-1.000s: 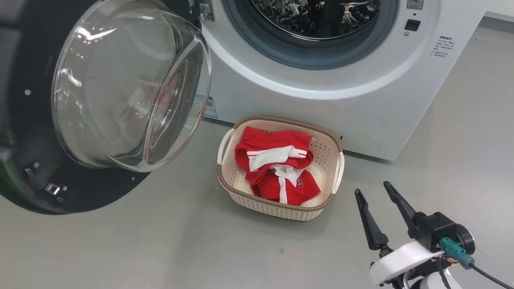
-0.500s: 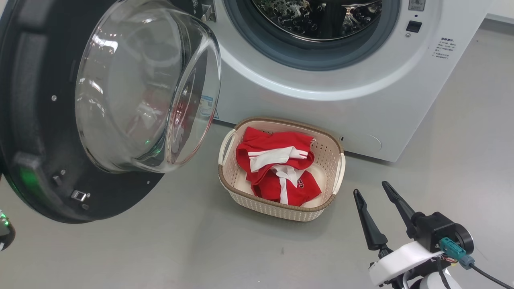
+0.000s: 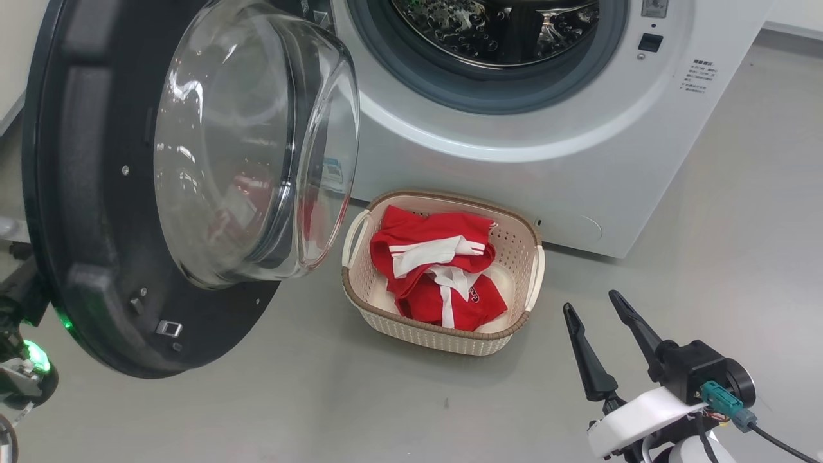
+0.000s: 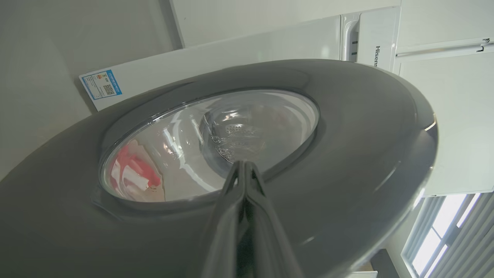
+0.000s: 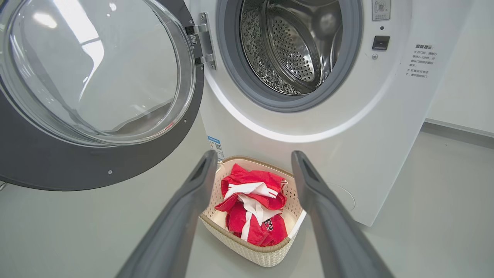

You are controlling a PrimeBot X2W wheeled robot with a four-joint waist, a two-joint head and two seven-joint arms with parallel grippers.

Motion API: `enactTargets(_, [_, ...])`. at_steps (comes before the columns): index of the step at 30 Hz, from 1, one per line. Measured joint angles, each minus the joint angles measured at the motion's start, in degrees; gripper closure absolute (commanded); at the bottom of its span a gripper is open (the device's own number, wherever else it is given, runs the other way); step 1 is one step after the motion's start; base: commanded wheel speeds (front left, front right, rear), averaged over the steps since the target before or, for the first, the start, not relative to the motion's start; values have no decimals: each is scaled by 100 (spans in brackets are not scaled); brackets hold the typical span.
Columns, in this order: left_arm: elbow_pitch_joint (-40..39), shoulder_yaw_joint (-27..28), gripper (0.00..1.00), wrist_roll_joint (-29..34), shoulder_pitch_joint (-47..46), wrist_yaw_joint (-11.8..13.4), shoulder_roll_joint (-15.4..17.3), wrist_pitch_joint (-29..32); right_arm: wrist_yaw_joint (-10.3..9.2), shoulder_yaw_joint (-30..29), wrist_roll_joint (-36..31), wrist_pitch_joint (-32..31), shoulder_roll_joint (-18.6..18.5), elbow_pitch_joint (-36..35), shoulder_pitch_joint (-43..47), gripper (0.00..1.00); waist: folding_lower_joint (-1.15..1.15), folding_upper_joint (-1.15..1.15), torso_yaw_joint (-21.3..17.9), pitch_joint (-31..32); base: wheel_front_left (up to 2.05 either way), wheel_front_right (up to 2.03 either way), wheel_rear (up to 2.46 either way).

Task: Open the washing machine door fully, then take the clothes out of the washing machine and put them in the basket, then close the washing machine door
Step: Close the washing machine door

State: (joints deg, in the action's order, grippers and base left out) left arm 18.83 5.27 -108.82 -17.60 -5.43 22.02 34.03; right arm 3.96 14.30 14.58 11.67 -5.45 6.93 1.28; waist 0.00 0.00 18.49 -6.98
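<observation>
- Where do we find the clothes (image 3: 437, 276)?
- Heaped in the basket (image 3: 443, 337) on the floor (image 3: 257, 411), just near of the washing machine (image 3: 514, 173). The washing machine door (image 3: 83, 193) hangs open at left.
- Any writing we can read?
- "Hisens" on a white panel (image 4: 376, 38). The blue QR label (image 5: 215, 143) and the printed text (image 3: 697, 76) at far right are too small for us.
- Our claws?
- Right claw (image 3: 590, 301) released, near right, apart from the basket. Left claw (image 4: 244, 165) clenched on nothing, tips over the door's grey outer face; contact we cannot tell
</observation>
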Motion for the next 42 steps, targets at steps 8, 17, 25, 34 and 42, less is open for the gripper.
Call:
enactTargets(8, [-357,-101,100,-4,153,-70,10,336,-2,23,12,23,25,3,-33,0,0,0,-202,-4,0,0,0])
enactTargets(17, [-846,-113,100,-119,337,-97,4,659,-4,63,44,32,70,7,-99,0,0,0,-545,-51,0,0,0])
enactTargets(25, [-1358,-235,100,-136,387,-99,8,878,-11,62,59,87,114,21,-203,0,0,0,-990,-151,0,0,0])
enactTargets(34, [-1817,-396,100,-134,387,-102,5,1029,-14,70,164,134,151,57,-289,0,0,0,-1453,-266,0,0,0])
enactTargets(42, [-2000,-491,100,-100,383,-55,3,1029,-14,78,249,189,183,90,-353,0,0,0,-1863,-381,0,0,0])
